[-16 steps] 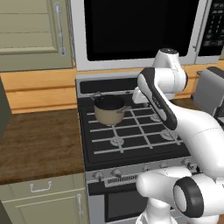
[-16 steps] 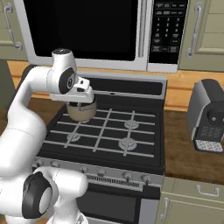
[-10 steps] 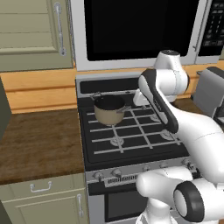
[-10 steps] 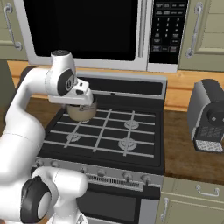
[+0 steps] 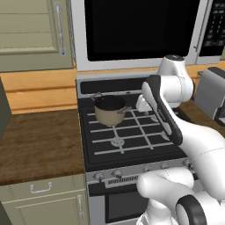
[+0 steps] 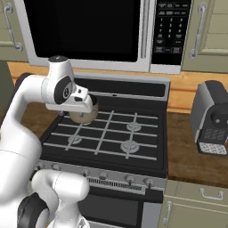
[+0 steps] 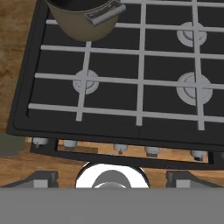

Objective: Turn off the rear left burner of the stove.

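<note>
The stove [image 5: 132,137] [image 6: 111,138] [image 7: 141,61] has a black top and grid grates, with a silver front strip of small knobs [image 7: 120,148]. A tan saucepan [image 5: 109,110] [image 6: 82,115] [image 7: 83,19] stands on the rear left grate and hides the rear left burner. The front left burner head [image 7: 86,82] lies bare. My gripper [image 7: 112,178] hangs above the stove's front half, looking down at the grates and knob strip. Its fingertips [image 7: 41,177] stand far apart, open, with nothing between them. My white hand [image 5: 143,103] [image 6: 81,97] hovers beside the saucepan.
A black-doored microwave [image 5: 140,30] [image 6: 84,31] hangs over the stove. A dark coffee machine [image 6: 213,118] [image 5: 211,90] sits on the wooden counter to the right. Wooden counter [image 5: 39,145] stretches to the left, with drawers [image 5: 41,189] below.
My arm has dipped slightly lower over the stove; the saucepan and everything else stay put.
</note>
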